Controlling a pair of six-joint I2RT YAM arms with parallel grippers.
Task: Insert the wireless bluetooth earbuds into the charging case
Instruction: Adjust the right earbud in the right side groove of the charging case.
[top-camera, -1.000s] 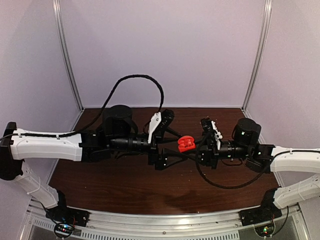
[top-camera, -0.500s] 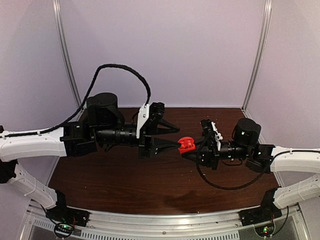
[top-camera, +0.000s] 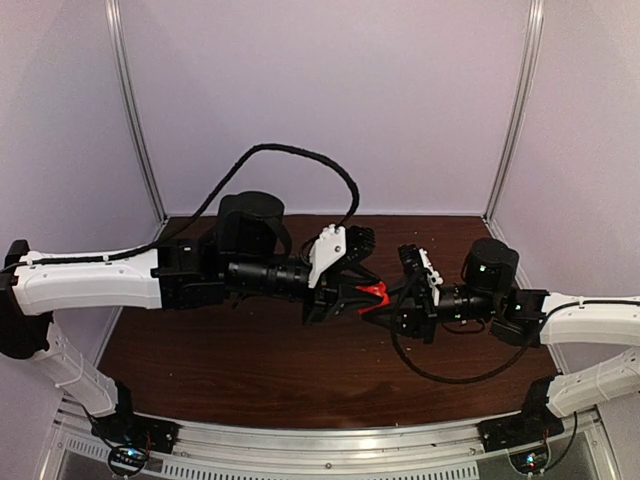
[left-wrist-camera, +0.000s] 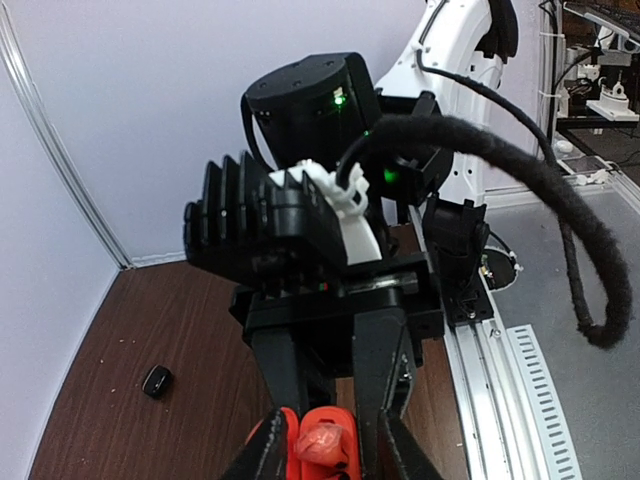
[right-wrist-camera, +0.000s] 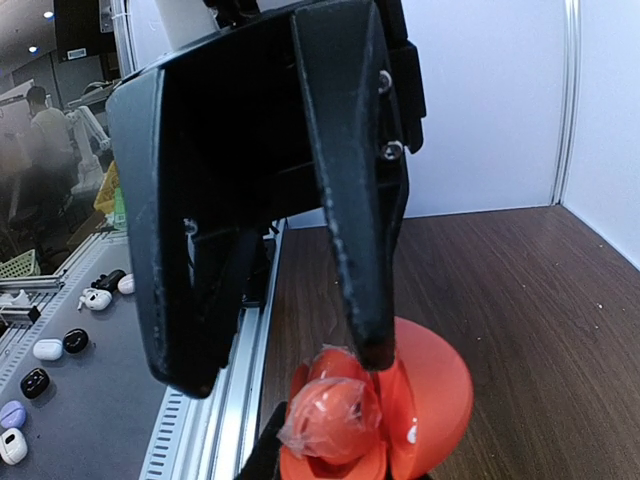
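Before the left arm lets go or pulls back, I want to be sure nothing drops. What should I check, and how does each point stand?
1. Charging case lid open: ok.
2. Right gripper clamped on the case: ok.
3. Red earbud in the open case: ok.
4. Red earbud pressed fully into its pocket: cannot tell.
5. Left gripper clear of the red earbud: not ok, one fingertip touches it.
6. Black earbud in the case: not ok, it lies on the table.
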